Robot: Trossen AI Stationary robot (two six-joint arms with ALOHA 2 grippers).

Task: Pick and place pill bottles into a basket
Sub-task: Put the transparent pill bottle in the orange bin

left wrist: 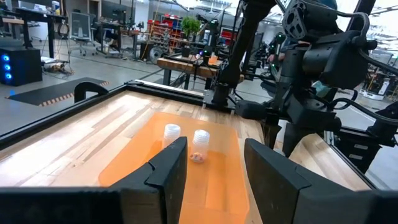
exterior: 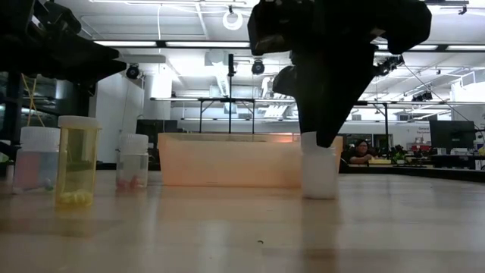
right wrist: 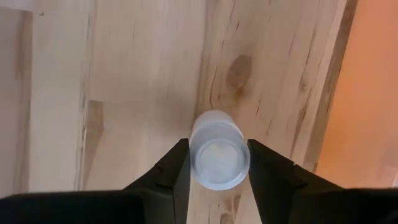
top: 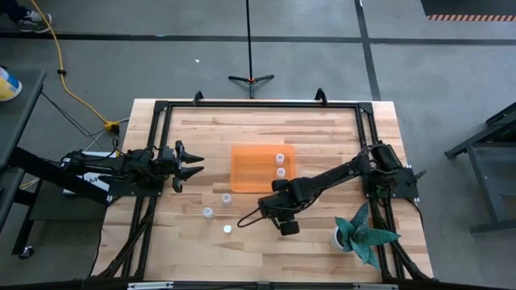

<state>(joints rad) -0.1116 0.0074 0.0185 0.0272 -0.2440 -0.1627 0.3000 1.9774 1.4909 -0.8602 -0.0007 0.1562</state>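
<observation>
The orange basket (top: 251, 171) lies at the table's middle with two pill bottles (top: 280, 165) standing in it; they also show in the left wrist view (left wrist: 200, 144). Three more bottles (top: 208, 213) stand on the table near the basket's near left corner; one is yellow (exterior: 76, 161). My right gripper (top: 272, 205) points down just near of the basket, shut on a white pill bottle (right wrist: 217, 157). My left gripper (top: 193, 166) is open and empty, above the table left of the basket. My right gripper pinches the white bottle's upper part (right wrist: 194, 155) between its two fingers, one on each side. The fingers come from above, pointing down. The bottle stands upright with its base (exterior: 319, 194) on the table.
A teal leafy plant in a white pot (top: 364, 234) stands at the near right. A black frame (top: 258, 105) runs round the table. The basket's near wall (exterior: 227, 161) stands just behind the held bottle. Bare wood lies near of the bottles.
</observation>
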